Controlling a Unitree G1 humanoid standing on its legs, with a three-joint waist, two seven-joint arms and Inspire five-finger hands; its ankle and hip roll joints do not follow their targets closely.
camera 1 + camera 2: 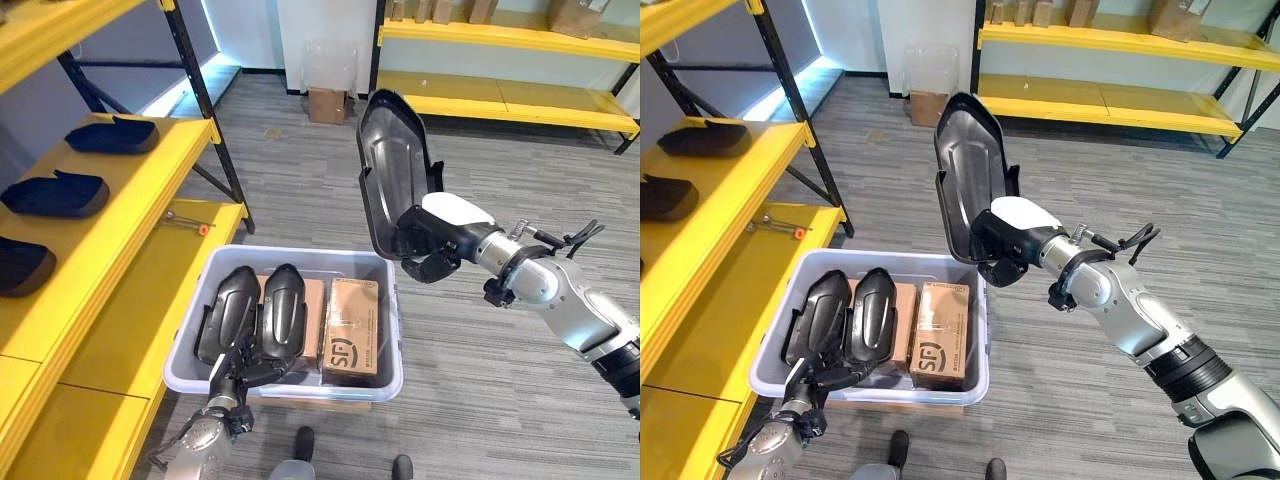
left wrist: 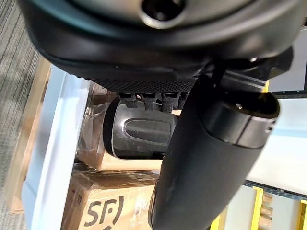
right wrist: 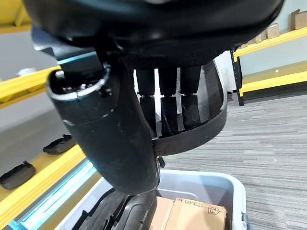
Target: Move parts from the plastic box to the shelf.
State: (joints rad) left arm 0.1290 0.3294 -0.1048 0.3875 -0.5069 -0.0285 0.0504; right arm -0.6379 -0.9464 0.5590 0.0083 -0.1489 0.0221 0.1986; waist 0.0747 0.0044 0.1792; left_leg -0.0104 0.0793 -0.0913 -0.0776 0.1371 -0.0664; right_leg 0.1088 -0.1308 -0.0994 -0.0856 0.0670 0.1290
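Observation:
My right hand [image 1: 432, 243] is shut on a black shell-shaped part [image 1: 393, 165], holding it upright in the air above the far right corner of the grey plastic box [image 1: 300, 257]. In the right wrist view its fingers [image 3: 165, 103] curl over the part's rim [image 3: 211, 125]. Two more black parts [image 1: 228, 312] [image 1: 283, 308] lie side by side in the box's left half. My left hand [image 1: 238, 372] sits at the box's near rim, against the lower ends of those parts [image 2: 139, 136]. The yellow shelf [image 1: 135, 200] to the left carries three black parts [image 1: 112, 135] [image 1: 55, 194] [image 1: 20, 265].
A cardboard carton [image 1: 353, 327] fills the box's right half. A small tool [image 1: 186, 222] lies on the lower yellow shelf board. Across the grey floor stand another yellow rack [image 1: 500, 95] and a small cardboard box [image 1: 327, 104].

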